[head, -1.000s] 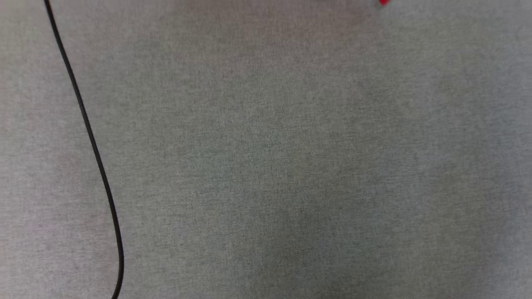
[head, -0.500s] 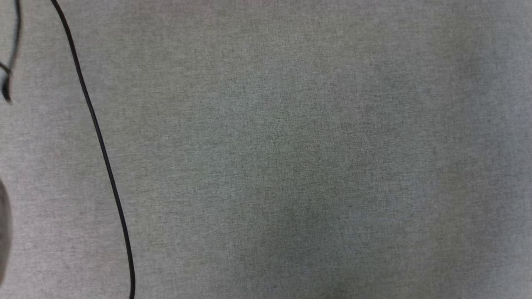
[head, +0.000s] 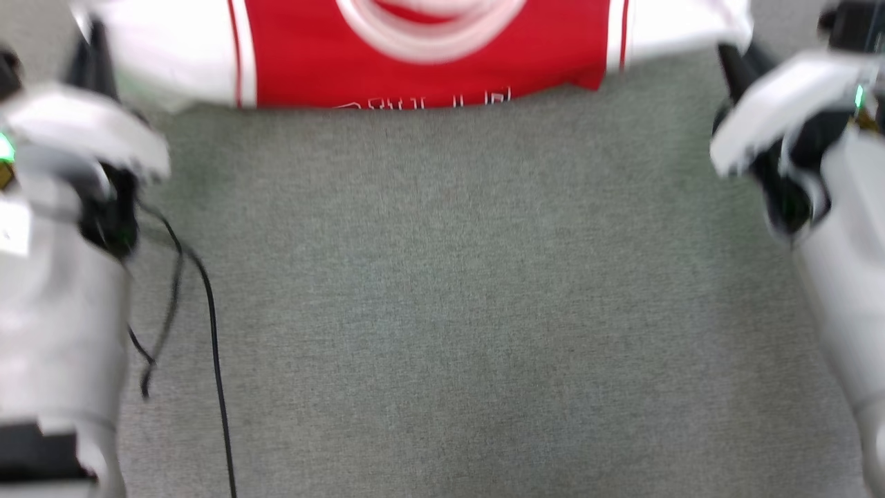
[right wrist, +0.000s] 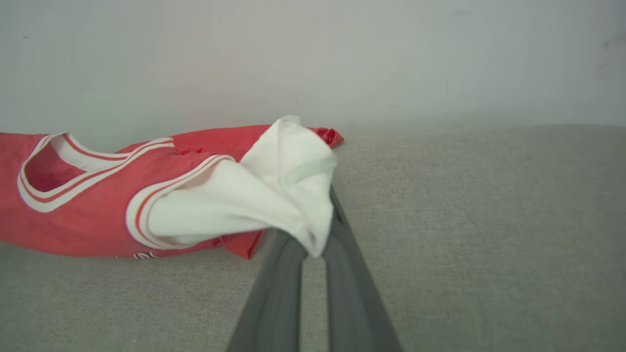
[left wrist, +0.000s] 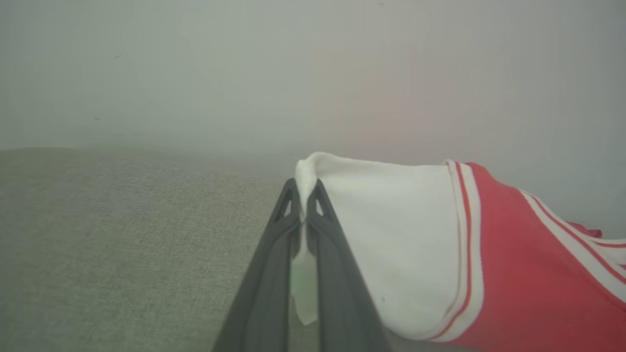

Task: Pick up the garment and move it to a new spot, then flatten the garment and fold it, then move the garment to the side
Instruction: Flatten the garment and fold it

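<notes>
Left gripper (left wrist: 304,189): clenched on the outer tip of the white sleeve on the robot's left. A fold of white cloth is pinched between its two dark fingers.
Cable (head: 216,360): thin and black. It lies on the grey woven surface (head: 449,311) just inside the left arm and runs down to the bottom edge of the head view.
Garment (head: 429,66), look: red body with white short sleeves. Red-and-white striped trim runs along the sleeve seams and round the neck opening. White-outlined lettering along the near edge is too blurred to read.
Garment, place: stretched sideways between the two grippers at the far edge of the head view. In the right wrist view its red body rests on the surface, close to a pale wall (right wrist: 342,58).
Right gripper (right wrist: 315,244): clamped on the other white sleeve. The bunched cloth drapes over the fingertips and hides them.
</notes>
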### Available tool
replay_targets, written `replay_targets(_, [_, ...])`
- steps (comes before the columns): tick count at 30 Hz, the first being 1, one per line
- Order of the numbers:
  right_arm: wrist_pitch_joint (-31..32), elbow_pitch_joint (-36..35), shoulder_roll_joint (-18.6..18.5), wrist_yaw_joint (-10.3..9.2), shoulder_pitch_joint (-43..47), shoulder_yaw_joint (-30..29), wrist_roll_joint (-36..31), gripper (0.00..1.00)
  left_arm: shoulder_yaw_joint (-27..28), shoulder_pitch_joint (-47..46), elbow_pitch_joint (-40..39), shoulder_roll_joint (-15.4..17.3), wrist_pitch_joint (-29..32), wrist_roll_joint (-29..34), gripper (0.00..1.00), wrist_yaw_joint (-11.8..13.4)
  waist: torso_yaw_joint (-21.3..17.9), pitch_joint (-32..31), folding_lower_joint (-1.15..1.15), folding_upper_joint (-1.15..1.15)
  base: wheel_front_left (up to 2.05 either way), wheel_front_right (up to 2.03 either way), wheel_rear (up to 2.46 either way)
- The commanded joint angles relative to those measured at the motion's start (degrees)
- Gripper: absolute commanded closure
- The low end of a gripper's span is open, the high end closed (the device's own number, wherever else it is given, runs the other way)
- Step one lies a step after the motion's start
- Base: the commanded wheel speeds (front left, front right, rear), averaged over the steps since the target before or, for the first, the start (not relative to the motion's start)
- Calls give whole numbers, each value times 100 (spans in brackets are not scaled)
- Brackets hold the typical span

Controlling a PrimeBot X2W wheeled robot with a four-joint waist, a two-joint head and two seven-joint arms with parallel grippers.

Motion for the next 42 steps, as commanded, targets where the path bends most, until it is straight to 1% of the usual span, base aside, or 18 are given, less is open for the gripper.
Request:
replay_targets(1, [-34, -113, -110, -7, 365, 61, 175, 100, 105, 356, -296, -47, -37, -27, 100, -8, 18, -288, 0, 0, 0, 0, 0])
replay_targets(8, [-104, -497, -375, -8, 1709, 238, 660, 100, 598, 2154, -1350, -240, -38, 15, 100, -9, -9, -997, 0, 0, 0, 0, 0])
replay_targets(10, [-72, -565, -389, -8, 2068, 275, 771, 100, 739, 2700, -1550, -342, -37, -1, 100, -7, -42, -1218, 0, 0, 0, 0, 0])
replay_targets(11, [-72, -565, -389, -8, 2068, 275, 771, 100, 739, 2700, -1550, -342, -37, -1, 100, -7, -42, -1218, 0, 0, 0, 0, 0])
replay_targets(12, [-64, -661, -434, -8, 2380, 277, 858, 100, 856, 3166, -1728, -420, -37, 11, 100, 4, -61, -1397, 0, 0, 0, 0, 0])
replay_targets(17, [-39, -851, -476, -8, 3174, 199, 979, 100, 937, 4207, -2107, -631, -38, 112, 100, 96, -74, -1816, 0, 0, 0, 0, 0])
replay_targets(18, [-39, -851, -476, -8, 3174, 199, 979, 100, 937, 4207, -2107, -631, -38, 112, 100, 96, -74, -1816, 0, 0, 0, 0, 0])
replay_targets(23, [-62, -1007, -468, -9, 3995, -40, 1060, 100, 980, 5169, -2444, -801, -38, 188, 100, 191, -37, -2178, 0, 0, 0, 0, 0])
replay_targets(26, [-93, -1122, -418, -9, 4474, -207, 1070, 100, 986, 5668, -2552, -913, -39, 167, 100, 200, -10, -2337, 0, 0, 0, 0, 0])
replay_targets(29, [-141, -1227, -371, -9, 4920, -374, 1030, 100, 978, 6012, -2622, -1005, -39, 201, 100, 238, 48, -2446, 0, 0, 0, 0, 0])
replay_targets(34, [-156, -1416, -271, -9, 5426, -580, 862, 100, 1034, 6330, -2840, -1118, -38, 307, 100, 214, 120, -2484, 0, 0, 0, 0, 0])
replay_targets(35, [-161, -1448, -269, -9, 5507, -593, 781, 84, 1029, 6368, -2876, -1155, -38, 336, 100, 205, 135, -2486, 0, 0, 0, 0, 0])
replay_targets(36, [-164, -1485, -244, -9, 5581, -610, 744, 65, 1021, 6399, -2906, -1207, -38, 339, 100, 182, 154, -2488, 0, 0, 0, 0, 0])
replay_targets(37, [-161, -1521, -205, -9, 5626, -629, 704, 52, 1004, 6420, -2934, -1242, -38, 331, 100, 154, 172, -2488, 0, 0, 0, 0, 0])
replay_targets(38, [-171, -1579, -173, -8, 5662, -649, 660, 0, 989, 6423, -2958, -1259, -38, 337, 100, 142, 198, -2488, 0, 0, 0, 0, 0])
replay_targets(42, [-288, -1824, -115, -6, 5687, -806, 524, 0, 914, 6327, -3067, -1336, -38, 457, 100, 87, 282, -2467, 0, 0, 0, 0, 0])
